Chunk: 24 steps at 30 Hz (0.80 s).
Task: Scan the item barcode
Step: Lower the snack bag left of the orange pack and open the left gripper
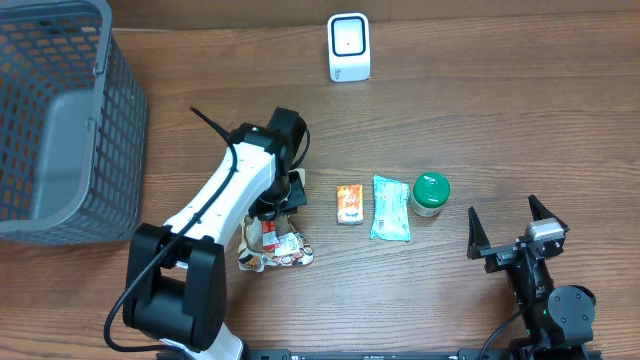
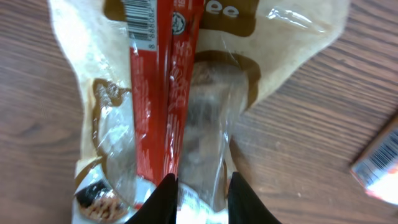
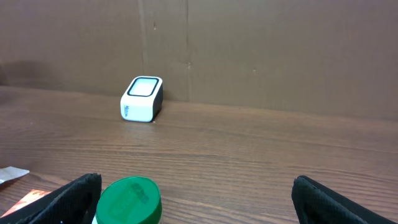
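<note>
A tan and red snack packet [image 1: 277,247] with clear windows lies on the wooden table, and its barcode [image 2: 138,15] faces up at its far end. My left gripper [image 1: 272,215] points straight down onto it. In the left wrist view the left gripper [image 2: 200,200] is slightly open above the packet [image 2: 161,93], its two black fingers close together. The white scanner [image 1: 349,47] stands at the back of the table, also seen as the scanner [image 3: 142,98]. My right gripper [image 1: 508,232] rests wide open at the front right, empty.
A grey mesh basket [image 1: 60,120] fills the back left. An orange packet [image 1: 349,204], a teal sachet [image 1: 391,207] and a green-lidded jar [image 1: 431,193] lie in a row mid-table. The jar [image 3: 129,202] sits just left of the right gripper [image 3: 196,190].
</note>
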### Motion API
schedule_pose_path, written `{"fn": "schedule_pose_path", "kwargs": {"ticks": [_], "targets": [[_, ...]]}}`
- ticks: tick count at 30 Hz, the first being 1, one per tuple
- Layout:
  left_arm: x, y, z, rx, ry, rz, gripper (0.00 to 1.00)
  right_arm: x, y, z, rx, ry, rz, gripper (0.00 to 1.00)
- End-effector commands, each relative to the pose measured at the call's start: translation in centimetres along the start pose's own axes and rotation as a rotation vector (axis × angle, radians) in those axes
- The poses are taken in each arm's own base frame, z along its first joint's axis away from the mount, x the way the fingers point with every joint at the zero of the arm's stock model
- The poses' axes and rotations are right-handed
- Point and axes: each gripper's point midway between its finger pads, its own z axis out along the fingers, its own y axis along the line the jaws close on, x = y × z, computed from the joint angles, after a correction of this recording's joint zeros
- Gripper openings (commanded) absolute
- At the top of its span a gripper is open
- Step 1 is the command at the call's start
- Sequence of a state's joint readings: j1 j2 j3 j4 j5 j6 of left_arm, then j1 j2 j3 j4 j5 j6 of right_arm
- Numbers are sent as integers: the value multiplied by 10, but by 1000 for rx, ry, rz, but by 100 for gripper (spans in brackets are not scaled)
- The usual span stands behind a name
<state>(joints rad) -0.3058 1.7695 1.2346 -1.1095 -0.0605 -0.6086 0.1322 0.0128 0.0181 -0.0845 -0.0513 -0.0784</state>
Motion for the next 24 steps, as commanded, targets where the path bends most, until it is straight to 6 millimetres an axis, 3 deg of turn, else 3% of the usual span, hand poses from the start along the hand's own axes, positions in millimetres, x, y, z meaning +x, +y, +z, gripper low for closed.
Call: {"fn": "schedule_pose_path", "kwargs": {"ticks": [1, 8, 12, 14, 16, 21, 24], "targets": [[7, 3, 16, 3, 14, -30, 18, 3, -1, 0, 5, 0, -2, 100], [10, -12, 29, 87, 22, -12, 4, 3, -1, 0, 5, 0, -2, 100], [2, -18, 21, 109, -6, 41, 6, 3, -1, 0, 5, 0, -2, 100], [-6, -21, 5, 120, -27, 58, 18, 3, -1, 0, 5, 0, -1, 100], [-13, -25, -11, 135, -49, 61, 23, 3, -1, 0, 5, 0, -2, 100], [-26, -26, -52, 141, -86, 51, 26, 3, -1, 0, 5, 0, -2, 100], [-33, -6, -71, 69, -108, 2, 26, 3, -1, 0, 5, 0, -2, 100]]}}
